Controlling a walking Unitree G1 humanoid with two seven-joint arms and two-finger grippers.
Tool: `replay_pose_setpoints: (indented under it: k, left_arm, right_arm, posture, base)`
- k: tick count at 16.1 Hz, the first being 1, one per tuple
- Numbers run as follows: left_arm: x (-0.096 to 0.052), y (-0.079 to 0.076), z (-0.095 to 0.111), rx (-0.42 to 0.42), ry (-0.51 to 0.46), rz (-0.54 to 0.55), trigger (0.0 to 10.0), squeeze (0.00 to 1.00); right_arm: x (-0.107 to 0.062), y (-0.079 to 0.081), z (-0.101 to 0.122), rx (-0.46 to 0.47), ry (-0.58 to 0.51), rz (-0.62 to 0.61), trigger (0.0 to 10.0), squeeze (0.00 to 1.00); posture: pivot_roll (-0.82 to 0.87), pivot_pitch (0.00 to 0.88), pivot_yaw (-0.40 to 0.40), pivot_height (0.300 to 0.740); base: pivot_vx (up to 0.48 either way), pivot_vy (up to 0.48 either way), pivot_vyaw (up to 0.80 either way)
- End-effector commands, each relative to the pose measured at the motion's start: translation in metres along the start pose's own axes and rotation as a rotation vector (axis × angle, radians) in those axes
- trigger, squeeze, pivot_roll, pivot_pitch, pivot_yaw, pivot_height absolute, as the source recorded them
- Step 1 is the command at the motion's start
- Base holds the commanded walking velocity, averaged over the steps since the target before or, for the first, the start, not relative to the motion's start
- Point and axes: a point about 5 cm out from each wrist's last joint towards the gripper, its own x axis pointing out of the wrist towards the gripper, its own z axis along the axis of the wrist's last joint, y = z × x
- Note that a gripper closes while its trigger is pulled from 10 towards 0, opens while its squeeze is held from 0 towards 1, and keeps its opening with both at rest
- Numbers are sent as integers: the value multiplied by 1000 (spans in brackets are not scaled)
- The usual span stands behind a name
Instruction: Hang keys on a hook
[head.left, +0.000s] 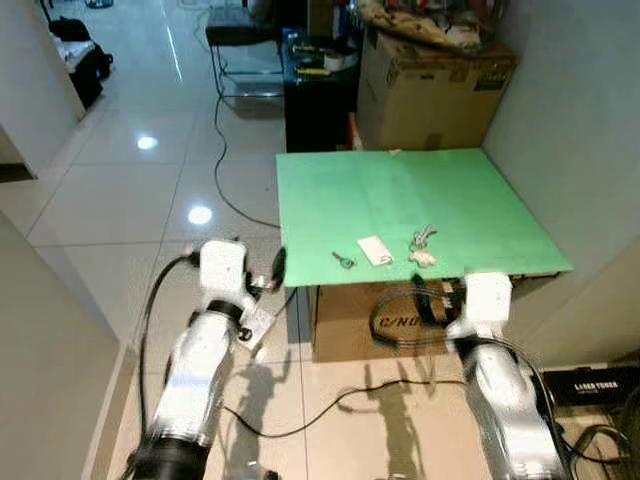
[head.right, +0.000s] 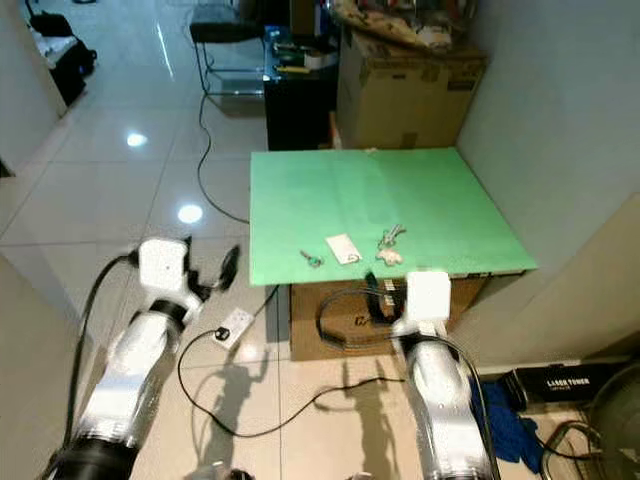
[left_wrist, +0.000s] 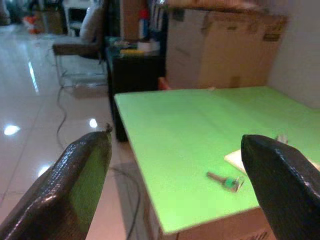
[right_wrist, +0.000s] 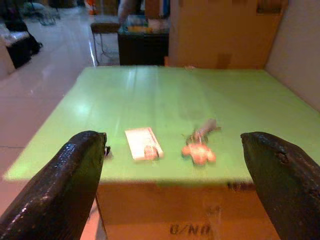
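Note:
A bunch of keys (head.left: 423, 238) with a pale tan fob (head.left: 423, 258) lies near the front edge of the green table top (head.left: 400, 190). Left of it lie a white card (head.left: 375, 250) and a small key with a green tag (head.left: 344, 260). My left gripper (left_wrist: 175, 140) is open and hangs off the table's front left corner, over the floor. My right gripper (right_wrist: 172, 137) is open too. It sits just before and above the front edge, facing the keys (right_wrist: 202, 129) and the fob (right_wrist: 198, 154). Nothing is between either pair of fingers.
A big cardboard box (head.left: 430, 90) and a black cabinet (head.left: 315, 100) stand behind the table, with a chair (head.left: 240, 35) farther back. A wall runs along the right. Under the table sits another box (head.left: 350, 320). A black cord (head.left: 225, 170) and power strip (head.left: 262, 325) lie on the tiles.

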Motion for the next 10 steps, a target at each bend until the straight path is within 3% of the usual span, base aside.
replay_pose_setpoints:
  k: [1,6,10]
  left_arm:
    - [2,-5,2,9,-5,-18,10000,0]
    - [5,-5,3,45,12,-41,10000,0]
    - [14,-11,5,56,13,-56,10000,0]
  right_arm:
    - [3,-2,2,-10,-4,-1,10000,0]
    - [10,-4,9,-6,-18,-8,10000,0]
    - [19,-4,15,-3,-28,-4,10000,0]
  posture:
    - [-117,0,-10,740]
    - [-127,0,-3,740]
    - [-149,0,0,740]
  base:
    - [0,0,0]
    - [0,0,0]
    - [0,-478,0]
